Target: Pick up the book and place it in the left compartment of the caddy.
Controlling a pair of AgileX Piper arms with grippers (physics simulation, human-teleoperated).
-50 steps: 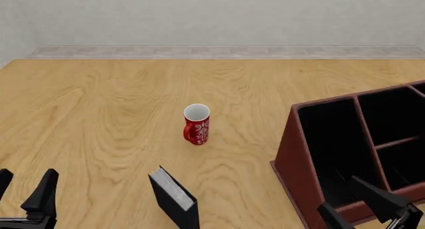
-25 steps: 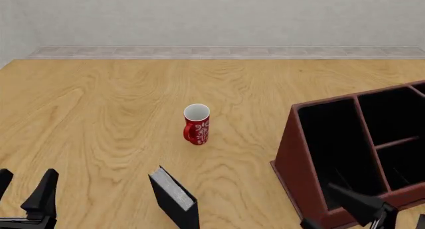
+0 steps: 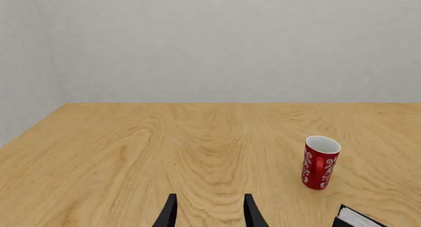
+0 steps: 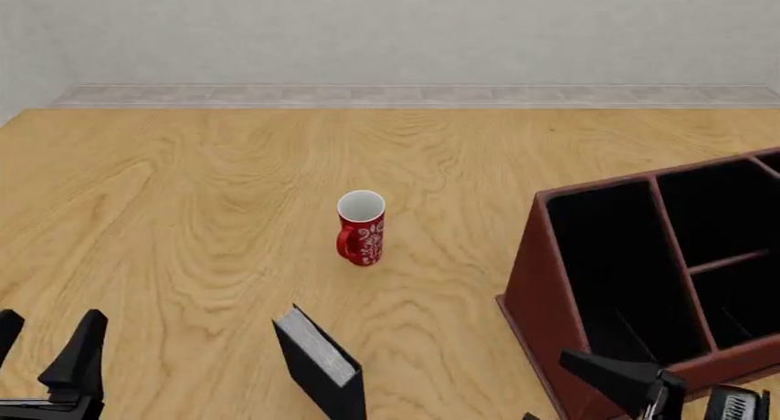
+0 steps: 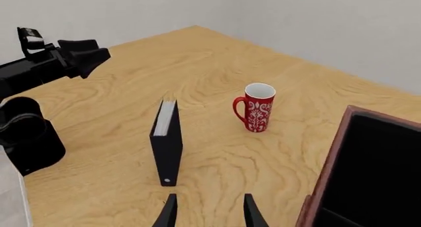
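Wood-grain desk is carrying one black book standing upright, white pages showing, near one red mug, left of one caddy; left tool and right tool are gaping, empty.

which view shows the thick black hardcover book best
The right wrist view: the thick black hardcover book stands upright, fully visible from spine to page block. The front view crops its lower part at the frame edge. The left wrist view catches only one corner.
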